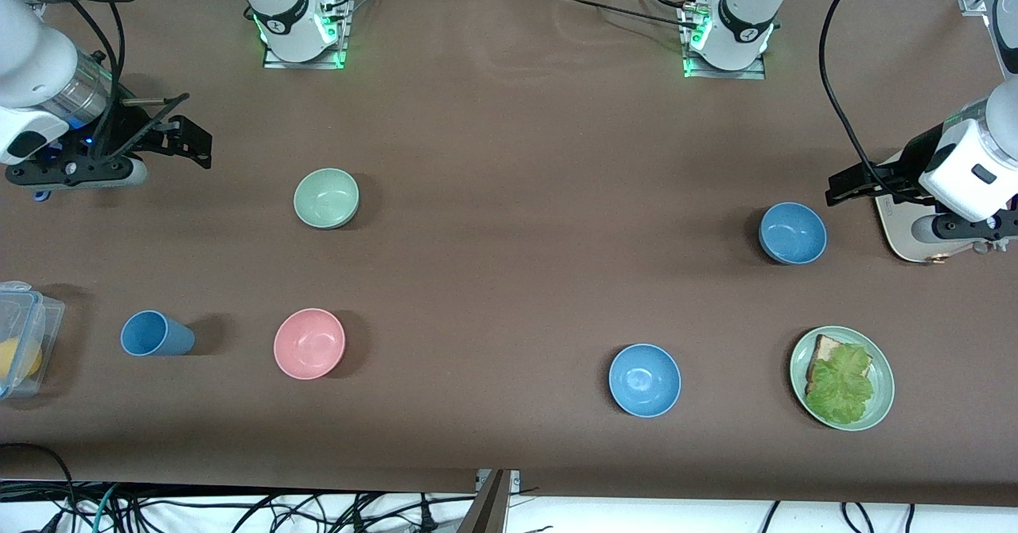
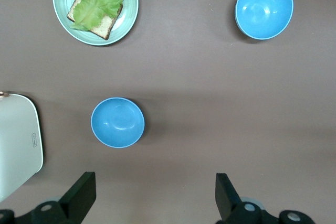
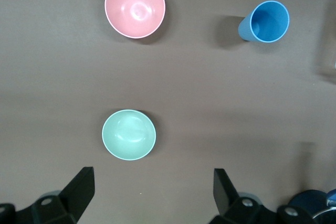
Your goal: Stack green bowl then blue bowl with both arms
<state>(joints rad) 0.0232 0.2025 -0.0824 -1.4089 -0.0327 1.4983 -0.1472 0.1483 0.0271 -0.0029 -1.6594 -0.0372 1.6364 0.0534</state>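
The pale green bowl (image 1: 326, 197) sits upright and empty on the brown table toward the right arm's end; it also shows in the right wrist view (image 3: 128, 135). One blue bowl (image 1: 793, 233) stands toward the left arm's end, also in the left wrist view (image 2: 117, 122). A second blue bowl (image 1: 645, 379) stands nearer the front camera (image 2: 263, 8). My right gripper (image 1: 187, 139) (image 3: 152, 190) is open and empty over bare table, apart from the green bowl. My left gripper (image 1: 847, 187) (image 2: 155, 192) is open and empty over bare table, apart from the first blue bowl.
A pink bowl (image 1: 309, 343) and an upright blue cup (image 1: 155, 333) are nearer the front camera than the green bowl. A green plate (image 1: 884, 378) holds bread and lettuce. A white flat device (image 1: 903, 235) lies under the left arm. A clear plastic box (image 1: 24, 334) sits at the table's right-arm end.
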